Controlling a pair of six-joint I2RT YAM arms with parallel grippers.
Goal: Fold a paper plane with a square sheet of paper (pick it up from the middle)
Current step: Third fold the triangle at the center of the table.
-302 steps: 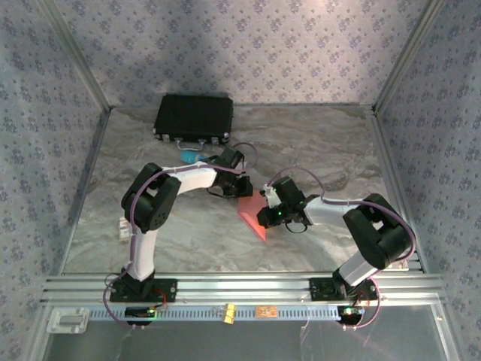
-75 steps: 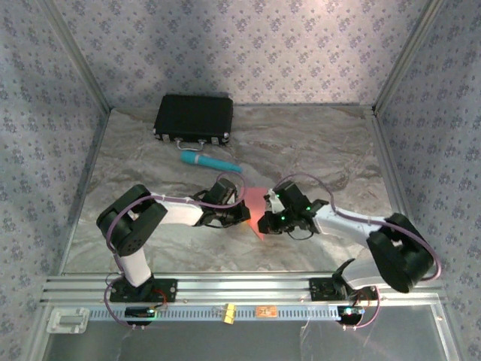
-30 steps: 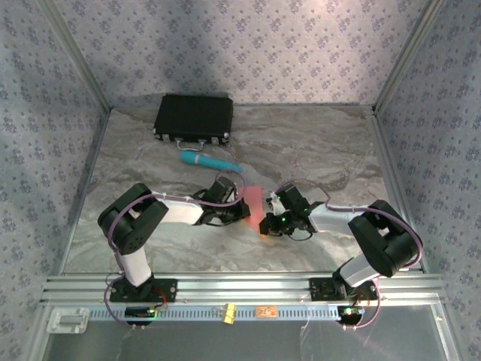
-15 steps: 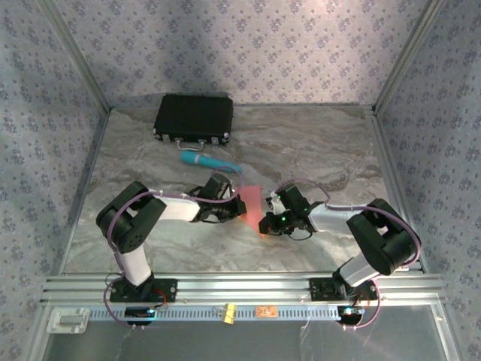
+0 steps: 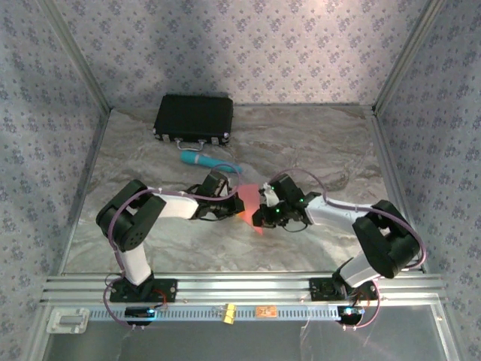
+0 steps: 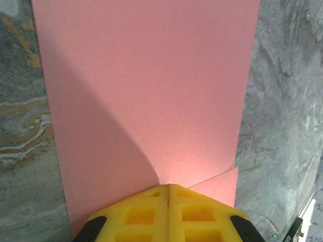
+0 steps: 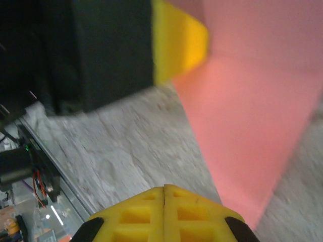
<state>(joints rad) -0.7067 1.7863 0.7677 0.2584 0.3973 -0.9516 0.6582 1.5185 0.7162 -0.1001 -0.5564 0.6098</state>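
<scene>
**A:** Closing in from both sides: the left gripper [image 6: 168, 204] has its yellow pads pinched together with nothing between them, its tip over the edge of the square sheet of paper [image 6: 146, 91]. The sheet lies flat mid-table, already creased, with a flap peeking out at one corner.

**B:** The right gripper [image 7: 164, 209] has its pads together too, empty, just off the paper's pointed end. What's the risk?

**A:** It's thin paper. A sideways nudge from either tip could, I'd say, skate it away or skew the crease. Those two heads sit very near and might bump.

**B:** Surroundings: grey marbled table [image 5: 331, 143], patterned walls [image 5: 248, 45], a black case [image 5: 194, 118] at the back, and a teal cylinder [image 5: 204, 159] between the case and the arms.
</scene>
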